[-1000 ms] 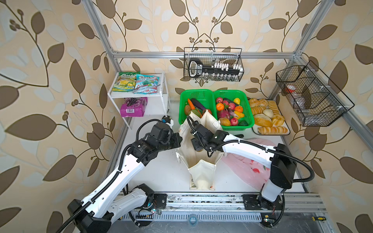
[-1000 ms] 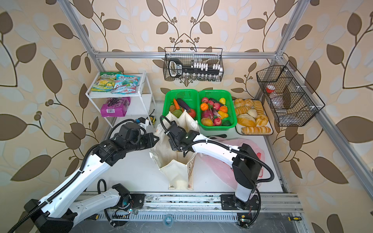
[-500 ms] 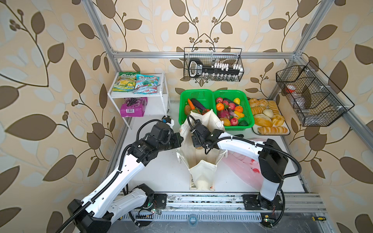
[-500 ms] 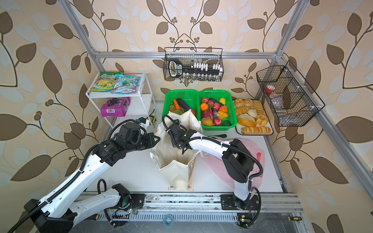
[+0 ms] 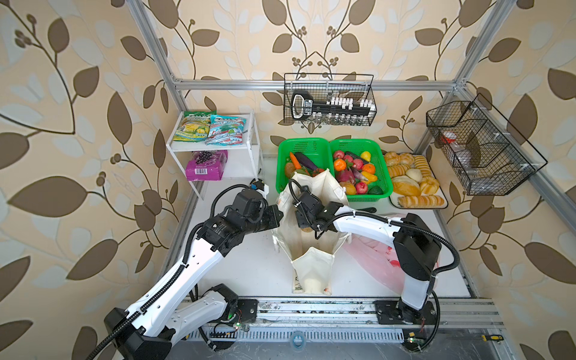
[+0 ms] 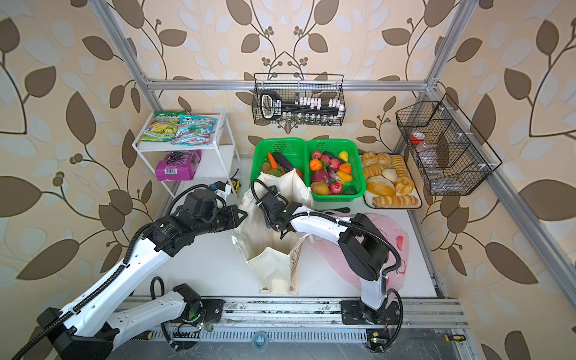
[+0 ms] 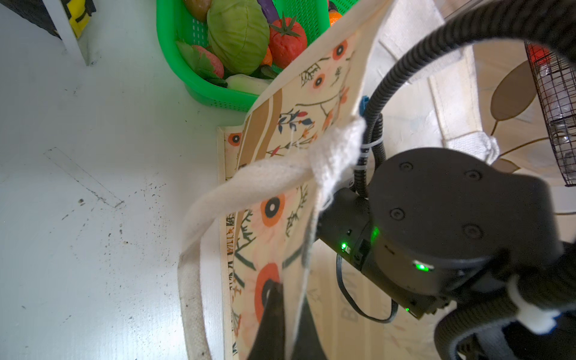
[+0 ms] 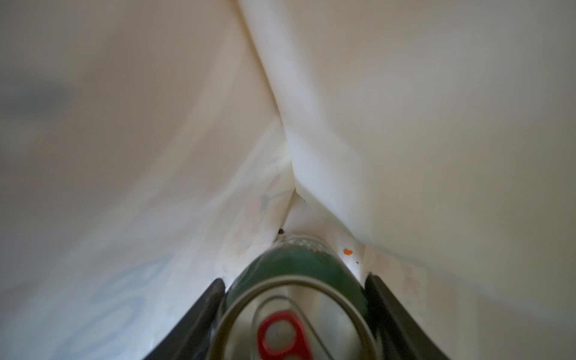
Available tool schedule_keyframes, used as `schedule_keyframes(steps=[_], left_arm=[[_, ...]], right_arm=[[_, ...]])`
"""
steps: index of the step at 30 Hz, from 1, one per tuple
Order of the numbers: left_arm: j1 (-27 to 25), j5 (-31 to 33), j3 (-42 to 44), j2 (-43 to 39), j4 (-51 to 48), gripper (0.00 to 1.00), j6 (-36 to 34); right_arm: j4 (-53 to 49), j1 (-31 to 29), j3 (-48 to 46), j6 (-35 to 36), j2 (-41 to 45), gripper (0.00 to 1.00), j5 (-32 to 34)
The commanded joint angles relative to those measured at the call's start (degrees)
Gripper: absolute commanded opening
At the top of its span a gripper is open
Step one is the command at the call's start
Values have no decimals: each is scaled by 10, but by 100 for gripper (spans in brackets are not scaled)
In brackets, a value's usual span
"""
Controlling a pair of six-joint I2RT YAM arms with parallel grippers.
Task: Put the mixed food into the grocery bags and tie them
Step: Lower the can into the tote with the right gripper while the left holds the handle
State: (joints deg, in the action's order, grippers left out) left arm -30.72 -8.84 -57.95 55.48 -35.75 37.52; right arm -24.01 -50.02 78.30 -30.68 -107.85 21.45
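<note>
The cream canvas tote (image 5: 311, 271) (image 6: 271, 271) stands open mid-table. My left gripper (image 7: 291, 296) (image 5: 279, 215) is shut on its left wall, at the printed rim (image 7: 311, 93). My right gripper (image 8: 294, 280) reaches down inside the tote, shut on a small green can (image 8: 299, 268) with a red pull tab; in both top views only its wrist (image 5: 307, 215) shows. The pink plastic bag (image 5: 374, 258) (image 6: 396, 237) lies flat under the right arm. The purple packet (image 5: 205, 162) and teal packet (image 5: 226, 129) sit on the shelf. Cabbage (image 7: 238, 34) and tomato (image 7: 286, 39) lie in a green basket.
Two green baskets (image 5: 311, 145) of produce stand behind the tote, with a bread tray (image 5: 414, 179) to their right. A white shelf (image 5: 249, 146) holding a yellow-green snack packet (image 5: 191, 126) is at the back left. Wire baskets hang on the back wall (image 5: 330, 99) and right wall (image 5: 480, 146).
The right arm's elbow has swung in to the left while its wrist stays in the tote's mouth. The left arm holds still on the rim.
</note>
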Motion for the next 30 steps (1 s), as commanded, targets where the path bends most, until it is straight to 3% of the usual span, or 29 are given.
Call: schedule_keyframes(steps=[1, 6, 13, 17, 30], left_arm=[[0, 0, -13, -7, 12, 4, -3], [0, 1, -16, -7, 11, 7, -4], [0, -2, -11, -7, 13, 18, -1], [0, -4, -13, -4, 15, 19, -2], [0, -7, -20, 3, 20, 19, 1]], right_arm=[[14, 3, -27, -24, -23, 23, -24], [11, 4, -21, -22, -17, 25, -34], [-5, 9, 4, -5, 6, 51, -55], [-11, 11, 18, 6, 20, 62, -67], [-57, 9, 70, 39, 83, 80, -81]])
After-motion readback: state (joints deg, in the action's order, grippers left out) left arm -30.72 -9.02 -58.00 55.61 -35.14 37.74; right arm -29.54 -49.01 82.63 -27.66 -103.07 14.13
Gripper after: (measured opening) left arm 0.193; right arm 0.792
